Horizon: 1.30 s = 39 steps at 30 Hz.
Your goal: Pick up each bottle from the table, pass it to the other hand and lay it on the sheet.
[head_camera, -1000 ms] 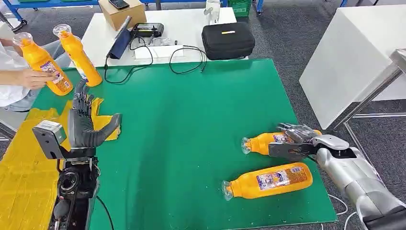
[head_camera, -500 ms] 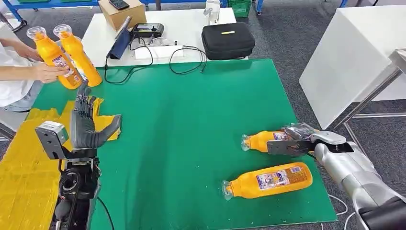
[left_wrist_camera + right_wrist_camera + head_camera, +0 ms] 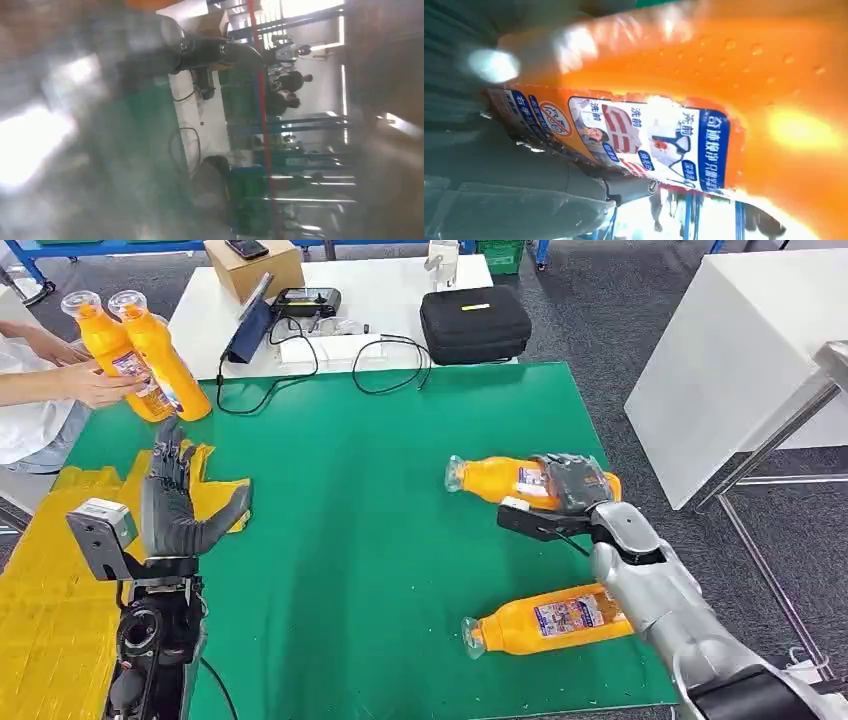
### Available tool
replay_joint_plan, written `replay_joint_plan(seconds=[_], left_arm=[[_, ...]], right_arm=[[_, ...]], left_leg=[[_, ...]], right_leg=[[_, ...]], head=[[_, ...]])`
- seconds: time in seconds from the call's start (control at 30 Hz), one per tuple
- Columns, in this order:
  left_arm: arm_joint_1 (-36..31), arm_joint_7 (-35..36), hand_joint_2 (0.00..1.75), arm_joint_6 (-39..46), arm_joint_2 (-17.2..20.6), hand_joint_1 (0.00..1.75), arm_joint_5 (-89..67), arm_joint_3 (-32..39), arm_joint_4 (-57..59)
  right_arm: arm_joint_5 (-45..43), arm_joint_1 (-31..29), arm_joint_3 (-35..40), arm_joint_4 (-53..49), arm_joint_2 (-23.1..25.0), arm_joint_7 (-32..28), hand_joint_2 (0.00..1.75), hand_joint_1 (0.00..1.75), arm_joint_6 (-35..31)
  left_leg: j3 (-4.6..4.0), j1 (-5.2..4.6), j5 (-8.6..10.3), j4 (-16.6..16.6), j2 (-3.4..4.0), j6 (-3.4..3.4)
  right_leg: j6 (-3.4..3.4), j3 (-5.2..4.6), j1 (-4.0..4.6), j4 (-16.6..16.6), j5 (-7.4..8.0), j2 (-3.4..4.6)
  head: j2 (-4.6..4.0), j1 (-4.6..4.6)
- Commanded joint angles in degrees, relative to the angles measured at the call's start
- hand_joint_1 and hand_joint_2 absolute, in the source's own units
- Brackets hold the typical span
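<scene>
Right hand (image 3: 572, 485) wrapped around the held bottle (image 3: 497, 480), fingers (image 3: 560, 472) closed over its label, bottle lying level above the green tabletop (image 3: 380, 540). Second bottle (image 3: 550, 619) lying nearer. Left hand (image 3: 178, 502) upright beside the yellow sheet (image 3: 50, 590), fingers spread, holding nothing.

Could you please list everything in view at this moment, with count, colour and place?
Held bottle: one, orange, lifted above the mat in the right hand.
Lying bottle: one, orange, on the mat's near right.
Standing bottles: two, orange, far left, a person's hand on one.
Mat: one, green, covering the table.
Sheet: one, yellow, left edge.
Case: one, black, white table behind.
Cardboard box: one, brown, same table.
Right hand: grips the held bottle.
Left hand: fingers apart, raised over the sheet.
</scene>
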Motion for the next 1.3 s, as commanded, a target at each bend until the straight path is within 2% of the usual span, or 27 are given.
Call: replay_joint_plan(seconds=[0.03,0.13,0.23,0.37,0.47,0.67,0.7,0.73,0.83,0.93,1.3], left_arm=[[-1.8,1.8,1.75,-1.5,-1.6,0.00,-3.0,-3.2,-1.5],[-3.4,4.2,1.75,-2.3,-1.1,0.00,-6.1,-7.6,0.0],[-3.5,4.3,1.75,-1.8,-0.9,0.00,-6.4,-8.0,0.5],[-3.3,4.2,1.75,-1.7,-0.5,0.00,-6.3,-7.9,0.3],[-4.0,5.4,1.75,-4.4,-0.2,0.00,-7.1,-12.0,0.5],[-6.8,8.6,1.75,-6.5,0.0,0.00,-6.6,-19.2,2.9],[-7.2,9.0,1.75,-6.4,-0.1,0.00,-6.1,-19.4,3.2],[-7.8,9.4,1.75,-6.9,0.0,0.00,-5.0,-19.8,3.6],[-8.7,9.6,1.75,-6.6,0.2,0.00,-4.2,-20.3,4.2],[-8.8,9.9,1.75,-6.4,0.3,0.00,-3.5,-20.3,4.3],[-7.3,10.2,1.75,-6.8,0.6,0.00,-1.0,-19.9,3.7]], right_arm=[[-6.6,10.9,-25.5,-31.2,14.3,-4.7,1.75,1.75,-8.6],[-11.0,15.0,-27.6,-38.7,16.9,-5.9,1.75,1.75,-7.0],[-11.0,15.3,-27.7,-38.6,17.0,-6.0,1.75,1.75,-6.8],[-11.2,14.7,-27.9,-37.6,16.9,-6.5,1.75,1.75,-6.8],[-20.4,16.3,-29.0,-39.2,20.2,-9.7,1.75,1.75,-1.2],[-23.9,17.7,-22.5,-34.4,24.1,-11.1,1.75,1.75,7.2],[-24.6,17.7,-21.7,-33.6,24.8,-11.5,1.75,1.75,8.0],[-27.6,17.5,-20.2,-32.1,25.6,-12.0,1.75,1.75,12.0],[-29.8,16.8,-16.9,-28.6,27.0,-12.3,1.75,1.75,15.5],[-29.9,16.1,-14.3,-25.1,27.7,-12.2,1.75,1.75,16.4],[-23.5,16.1,-7.2,-17.3,29.7,-12.9,1.75,1.75,11.4]], left_leg=[[0.00,0.04,-0.07,0.1,0.10,-0.04],[-0.01,0.05,-0.14,0.1,0.00,-0.07],[-0.01,0.04,-0.06,0.1,-0.32,-0.05],[-0.05,-0.04,-0.01,0.0,-0.21,-0.02],[-0.03,-0.04,-0.02,0.0,-0.23,-0.03],[0.06,-0.01,-0.04,0.0,-0.10,-0.04],[0.15,0.02,-0.10,0.0,-0.04,-0.06],[0.11,0.03,-0.08,0.0,-0.01,-0.05],[0.12,0.03,-0.07,0.0,0.05,-0.05],[0.16,0.05,-0.07,0.0,0.12,-0.05],[0.14,0.01,-0.06,-0.1,0.10,-0.05]], right_leg=[[0.00,-0.02,0.03,0.0,-0.02,0.10],[0.00,0.02,0.05,0.1,-0.13,-0.01],[0.01,0.08,0.04,0.0,-0.14,-0.30],[0.02,0.00,-0.04,0.0,-0.06,-0.19],[0.01,0.01,-0.04,0.0,-0.08,-0.21],[0.01,0.07,-0.02,0.0,-0.06,-0.09],[0.00,0.15,0.02,0.0,-0.09,-0.04],[0.00,0.11,0.02,0.0,-0.06,-0.01],[0.00,0.09,0.03,0.0,-0.04,0.06],[0.01,0.11,0.05,-0.1,-0.02,0.13],[0.01,0.12,0.01,-0.1,-0.03,0.12]], head=[[0.00,0.02],[0.00,0.02],[0.00,0.02],[0.00,0.02],[0.00,0.02],[0.00,0.00],[0.00,0.04],[0.00,0.00],[-0.02,0.02],[0.00,0.02],[0.00,0.04]])
